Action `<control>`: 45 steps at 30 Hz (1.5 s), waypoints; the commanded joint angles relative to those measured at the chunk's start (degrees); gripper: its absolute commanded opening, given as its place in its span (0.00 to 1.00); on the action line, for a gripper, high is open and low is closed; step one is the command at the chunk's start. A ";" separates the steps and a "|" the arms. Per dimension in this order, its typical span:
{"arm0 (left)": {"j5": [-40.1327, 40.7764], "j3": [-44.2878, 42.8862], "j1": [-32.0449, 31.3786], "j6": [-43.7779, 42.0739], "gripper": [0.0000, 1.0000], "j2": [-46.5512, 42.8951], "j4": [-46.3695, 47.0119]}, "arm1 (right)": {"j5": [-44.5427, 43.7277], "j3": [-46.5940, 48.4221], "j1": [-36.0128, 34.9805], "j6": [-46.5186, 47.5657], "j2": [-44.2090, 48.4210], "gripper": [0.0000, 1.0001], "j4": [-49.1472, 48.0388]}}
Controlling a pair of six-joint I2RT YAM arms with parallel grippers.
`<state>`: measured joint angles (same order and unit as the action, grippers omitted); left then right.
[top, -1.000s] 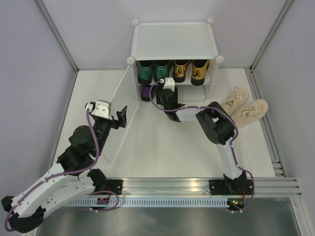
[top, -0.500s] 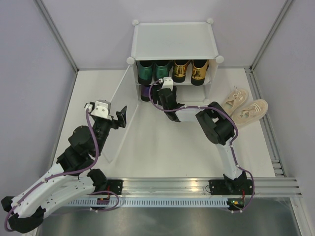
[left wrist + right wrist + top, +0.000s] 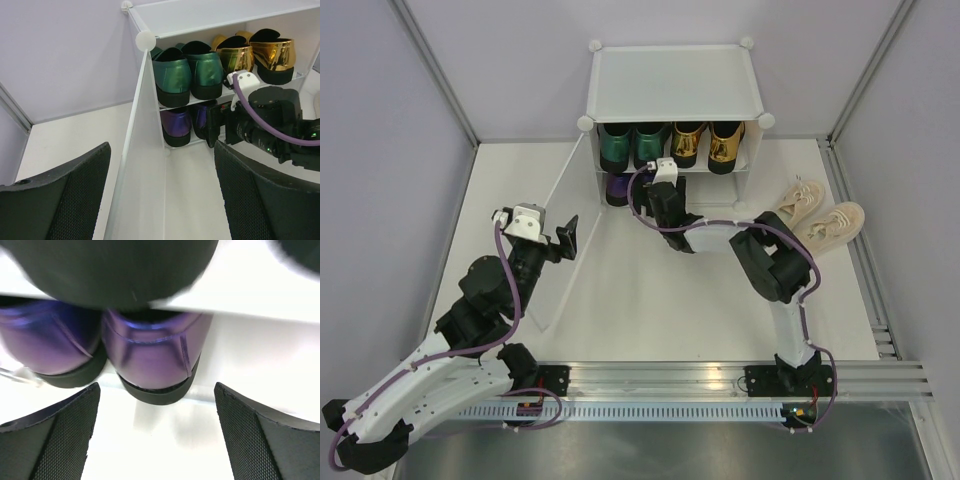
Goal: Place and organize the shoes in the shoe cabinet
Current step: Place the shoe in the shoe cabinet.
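The cabinet (image 3: 675, 90) stands at the far edge of the worktop (image 3: 620, 290), with green loafers (image 3: 630, 145) and gold loafers (image 3: 708, 143) on its upper shelf. The sneakers (image 3: 818, 222) lie outside near the right edge; probably light and soft, best pinched at the heel. The purple shoes (image 3: 150, 352) sit on the lower shelf, toes hidden. The right end effector (image 3: 155, 435) and left end effector (image 3: 567, 235) are spread, empty.
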<state>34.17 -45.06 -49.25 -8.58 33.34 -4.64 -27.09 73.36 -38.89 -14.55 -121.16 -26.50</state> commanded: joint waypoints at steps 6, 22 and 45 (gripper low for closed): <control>0.02 -1.35 -0.14 -0.03 0.87 -1.09 0.16 | 1.95 -7.25 -0.39 -0.22 13.93 0.98 -2.42; 0.37 -1.52 -0.05 -0.39 0.94 -0.91 0.07 | -26.06 -26.52 0.92 -19.53 53.20 0.98 37.44; 1.95 -0.91 -0.14 -0.91 0.89 -0.30 0.87 | 4.15 -16.24 41.35 -20.00 38.47 0.60 37.05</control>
<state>35.90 -45.06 -49.25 -8.67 32.69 -4.64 -26.33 53.15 1.69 -35.92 -79.79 13.08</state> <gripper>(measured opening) 0.887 0.607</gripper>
